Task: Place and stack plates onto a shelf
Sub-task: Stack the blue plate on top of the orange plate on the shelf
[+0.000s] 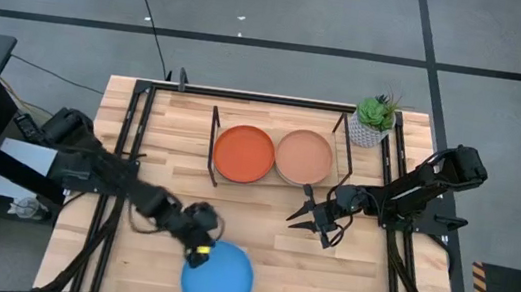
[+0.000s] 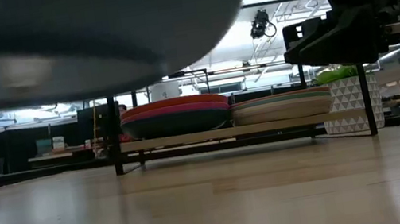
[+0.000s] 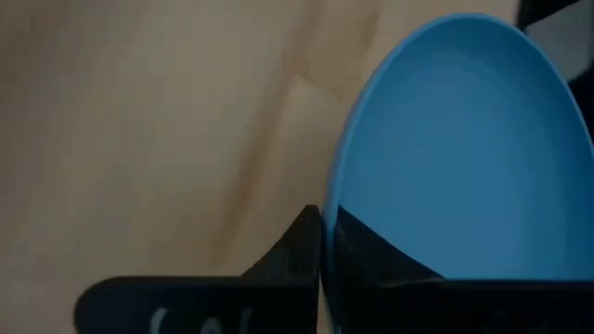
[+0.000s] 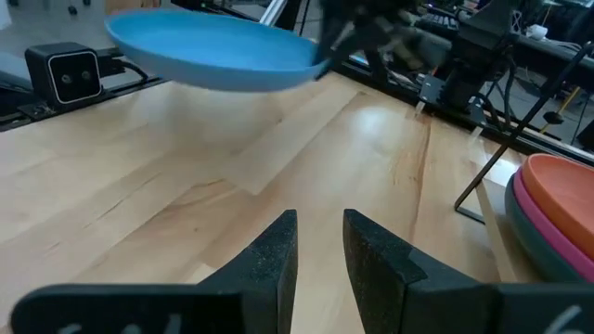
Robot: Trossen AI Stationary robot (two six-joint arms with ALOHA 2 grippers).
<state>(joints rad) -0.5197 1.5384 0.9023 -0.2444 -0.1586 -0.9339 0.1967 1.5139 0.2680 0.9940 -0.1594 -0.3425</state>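
Note:
My left gripper (image 1: 200,244) is shut on the blue plate (image 1: 218,282), which is over the table's near middle. The plate also shows as a large blurred underside (image 2: 75,35) in the low view and as a raised disc (image 4: 213,51) in the right wrist view. The shelf (image 1: 213,135) stands at the far middle. It holds one stack topped by an orange plate (image 1: 243,154) over a magenta one (image 2: 176,110), and another topped by a peach plate (image 1: 304,157). My right gripper (image 1: 316,222) is open and empty in front of the shelf. My left gripper pinches the blue plate's rim (image 3: 336,199) on the plate's far-left side, one finger (image 3: 292,250) under the plate and the other on its inner face. It reaches in slanting from the table's left. The plate is lifted clear of the table (image 4: 186,176), roughly level.
A potted green plant (image 1: 375,121) in a white patterned pot stands at the shelf's right end. A black frame (image 1: 129,149) runs along the table's edges. Bare wood lies between the shelf and the near edge. A small camera box (image 4: 72,72) sits at the table's near edge.

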